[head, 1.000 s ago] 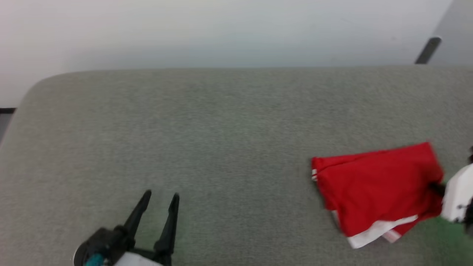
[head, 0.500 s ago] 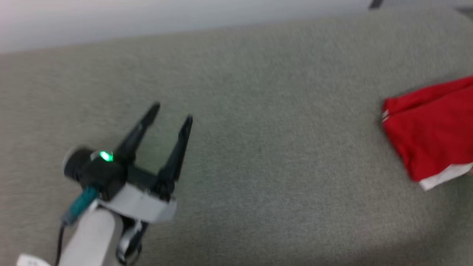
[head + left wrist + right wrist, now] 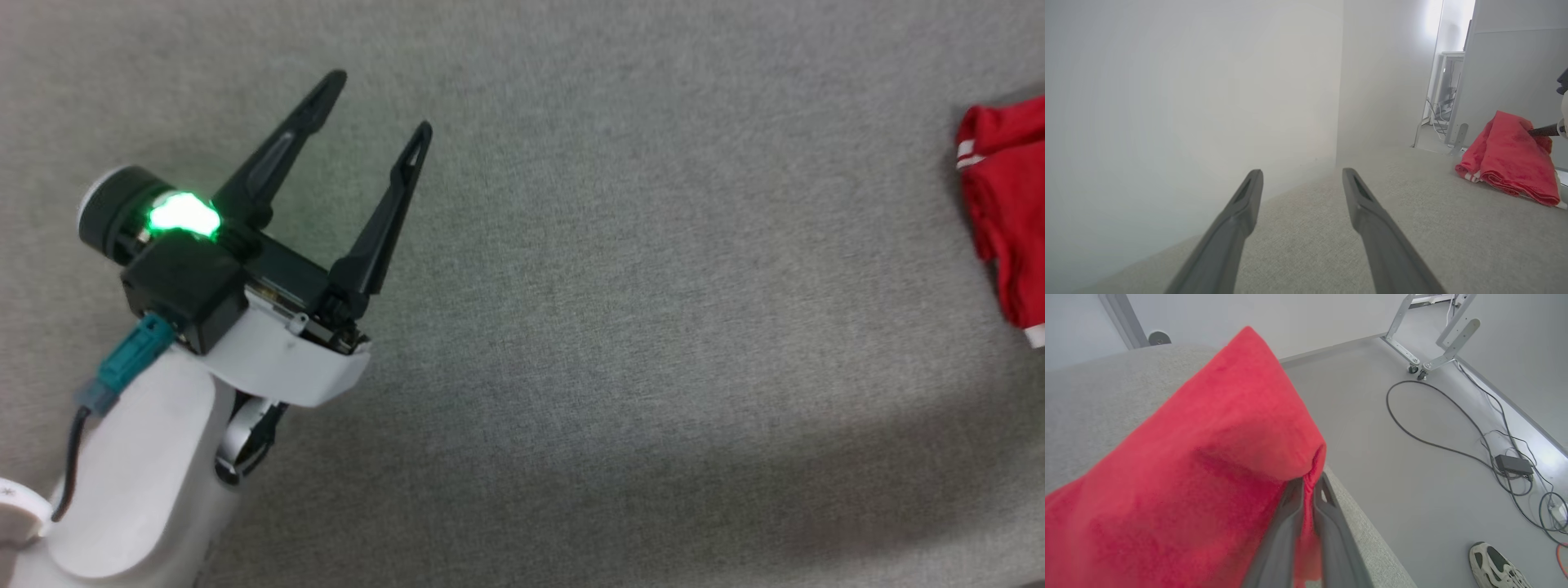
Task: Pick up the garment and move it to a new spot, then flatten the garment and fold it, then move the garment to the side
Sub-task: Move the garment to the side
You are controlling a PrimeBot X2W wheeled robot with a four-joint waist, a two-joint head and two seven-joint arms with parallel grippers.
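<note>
No legible text, labels or numbers in any view; garment point(image 3: 1008, 212) at 3 o'clock in head view shows red fabric with white stripes.

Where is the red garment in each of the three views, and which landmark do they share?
Head view: garment at the right edge, upper part, cut off.
Left wrist view: far right, mid height, bunched.
Right wrist view: left and centre, pinched by the right gripper.
Shared landmark: the grey fabric surface under it.
</note>
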